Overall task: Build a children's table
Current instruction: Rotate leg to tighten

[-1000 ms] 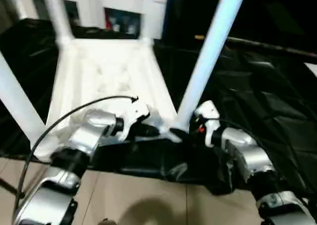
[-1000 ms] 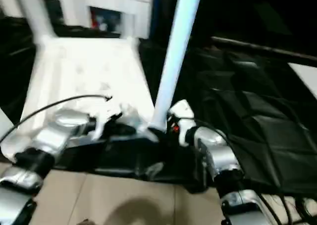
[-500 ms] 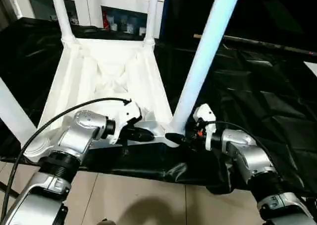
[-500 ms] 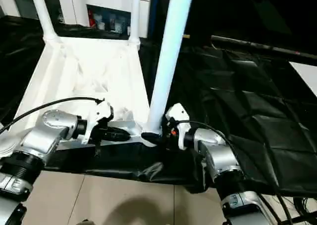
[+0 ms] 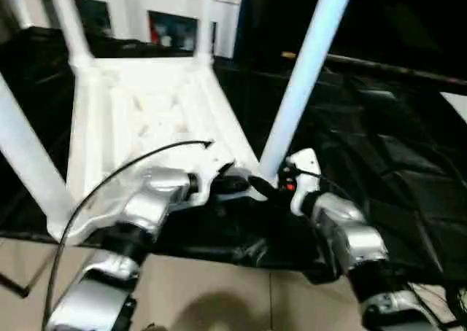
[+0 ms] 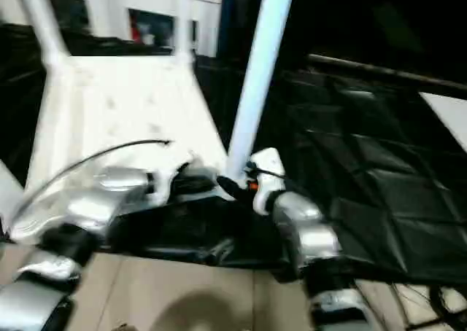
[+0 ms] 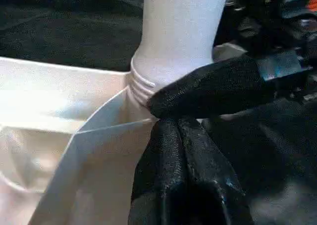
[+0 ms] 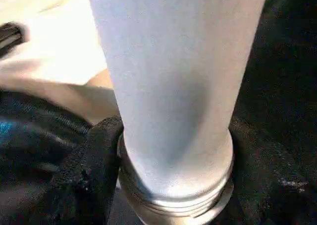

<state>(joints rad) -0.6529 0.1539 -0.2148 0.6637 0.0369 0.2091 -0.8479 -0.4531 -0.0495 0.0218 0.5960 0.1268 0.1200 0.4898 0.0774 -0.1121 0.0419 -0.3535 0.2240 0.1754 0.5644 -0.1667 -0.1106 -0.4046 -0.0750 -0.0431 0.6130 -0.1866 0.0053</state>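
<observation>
A: Status on the children's table?

B: Tabletop (image 5: 146, 112) lies upside down on the black-draped work table (image 5: 379, 149), ribbed underside up, near edge at the work table's front edge. All four legs stand in the corner sockets: two far ones (image 5: 69, 28) (image 5: 204, 21), near-left leg (image 5: 25, 160), near-right leg (image 5: 303, 72).

A: Where are the grippers?

B: Both at the near-right corner. Right gripper (image 8: 163, 195) is at the base of the near-right leg (image 8: 173, 71), just above the threaded collar (image 8: 173, 197). One black finger (image 8: 89, 170) presses the collar's side. The leg fills the space between the fingers, so it's clamped on the leg.

A: And left?

B: Left gripper (image 7: 185, 170) comes in from the tabletop side. Its fingers (image 7: 168, 165) look pressed together in its wrist view, tips against the corner socket (image 7: 143, 88) where the rib wall (image 7: 99, 136) meets it. Nothing visible between them. The right gripper's finger (image 7: 213, 88) crosses just above, touching the leg base.

A: Leg seated straight?

B: Head views show it leaning away toward the right as it rises out of frame. Thread ridges are visible at the socket mouth, so the collar isn't fully buried. Can't tell more than that.

A: Anything else around?

B: White cabinets (image 5: 146, 3) behind the work table, a black cable (image 5: 124, 163) arcing over the left forearm (image 5: 149, 203).
</observation>
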